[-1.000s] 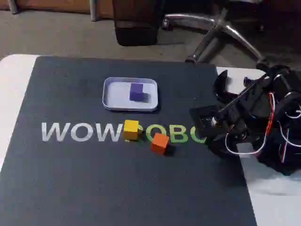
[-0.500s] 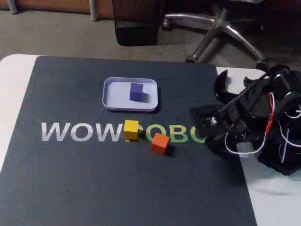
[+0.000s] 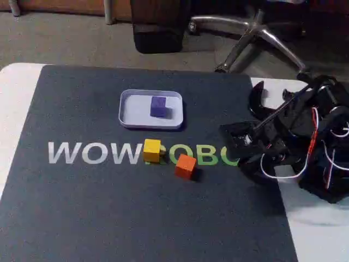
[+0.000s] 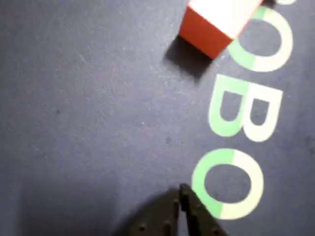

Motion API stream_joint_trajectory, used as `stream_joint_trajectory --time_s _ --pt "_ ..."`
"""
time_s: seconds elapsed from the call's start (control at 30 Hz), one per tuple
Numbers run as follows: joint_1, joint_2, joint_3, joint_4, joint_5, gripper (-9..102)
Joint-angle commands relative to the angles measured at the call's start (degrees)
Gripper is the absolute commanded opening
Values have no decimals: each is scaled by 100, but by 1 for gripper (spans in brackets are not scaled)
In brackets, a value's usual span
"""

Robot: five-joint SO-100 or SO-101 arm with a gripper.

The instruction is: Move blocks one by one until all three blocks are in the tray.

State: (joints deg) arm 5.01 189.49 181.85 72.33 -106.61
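Purple block [image 3: 158,106] sits in the tray [image 3: 130,112]. Yellow block [image 3: 152,150] and orange block [image 3: 186,165] wait on the mat at the tray's 6 o'clock. Hand [image 4: 180,196] is empty, fingers together.

One block [image 3: 158,106] in the tray [image 3: 131,112]; two blocks [image 3: 152,150] just before it.

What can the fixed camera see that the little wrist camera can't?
Fixed view alone: the tray holding the purple block, the yellow block on the mat's lettering, and chair legs behind the table. Wrist view alone: the tool close up, tips together. Both: the orange block on the dark mat beside the green letters.
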Motion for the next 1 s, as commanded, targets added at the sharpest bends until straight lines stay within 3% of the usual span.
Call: stream_joint_trajectory --time_s 0.0,0.53,0.83,0.97 --pt "9 9 -18 44 9 -6" --pt "-290 9 -18 70 -193 -8" --pt "308 9 -105 -1292 -413 -8" --pt "343 9 -686 -1336 -44 -8"
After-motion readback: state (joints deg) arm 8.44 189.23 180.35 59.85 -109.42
